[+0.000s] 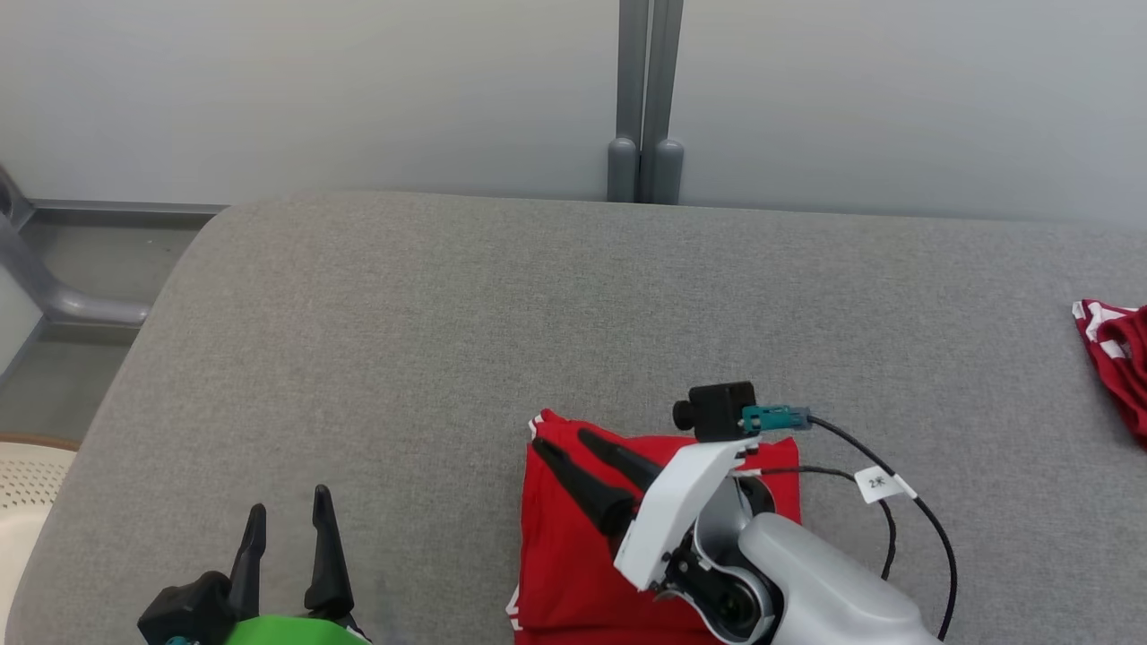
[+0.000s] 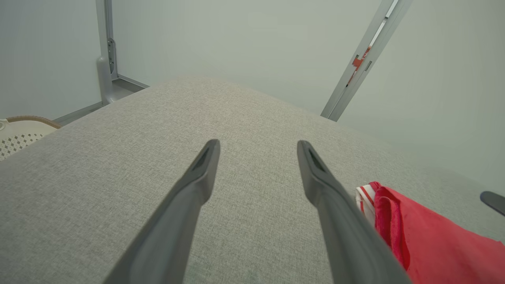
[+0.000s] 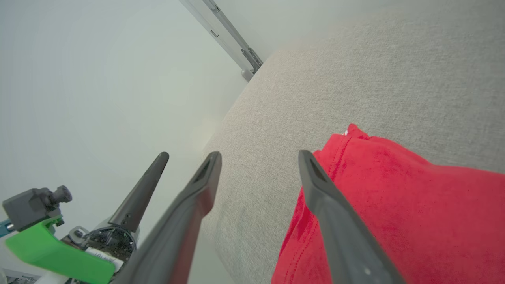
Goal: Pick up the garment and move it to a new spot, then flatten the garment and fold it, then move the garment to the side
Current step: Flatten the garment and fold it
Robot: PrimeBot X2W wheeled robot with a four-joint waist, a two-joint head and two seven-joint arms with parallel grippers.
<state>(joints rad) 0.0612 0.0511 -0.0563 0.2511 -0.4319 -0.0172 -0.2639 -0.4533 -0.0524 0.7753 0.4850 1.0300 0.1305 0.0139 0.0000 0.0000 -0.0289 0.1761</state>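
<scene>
Pale perforated basket sits off the far left edge of the grey upholstered surface. Left gripper low left, fingers spread wide over bare fabric, holding nothing. Folded red garment lies near the front edge, centre-right. Right gripper over its far left corner, fingers spread apart; contact with the cloth unclear. Another red-and-white cloth at the far right edge, well apart.

Right tool stands spread astride edge of red garment.
</scene>
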